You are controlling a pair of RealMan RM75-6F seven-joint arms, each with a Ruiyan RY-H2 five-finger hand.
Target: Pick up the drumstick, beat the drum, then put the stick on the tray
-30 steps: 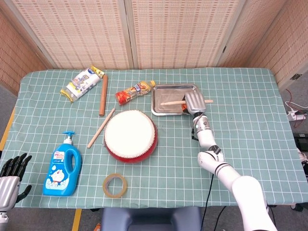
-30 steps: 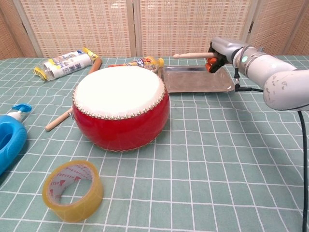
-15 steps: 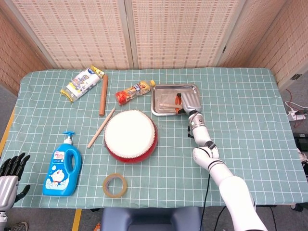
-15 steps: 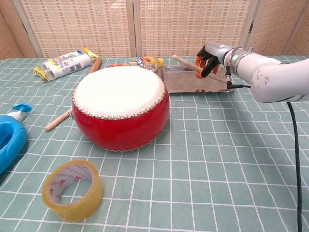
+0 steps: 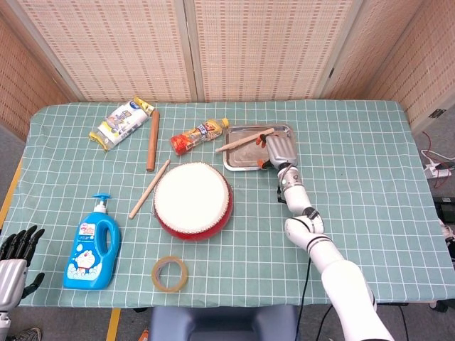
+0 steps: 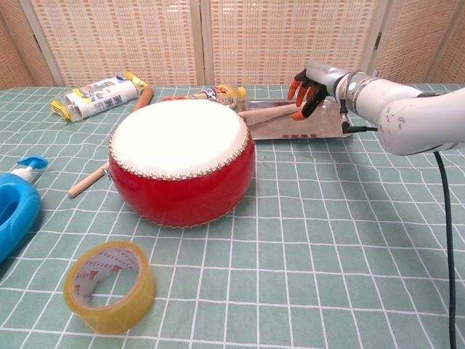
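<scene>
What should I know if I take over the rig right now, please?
Right hand: fingers spread above the tray, holding nothing.
Left hand: idle at the table's near left edge, holding nothing.
Drumstick: lying on the tray, its tip sticking out over the left rim toward the drum.
Done: the stick is on the tray.
Left: pull the right arm back. You may want to nudge the stick fully inside the tray.

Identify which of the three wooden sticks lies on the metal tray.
The drumstick beside the right hand lies across the tray, its tip overhanging the left rim. The other two sticks lie on the cloth left of the drum.
</scene>
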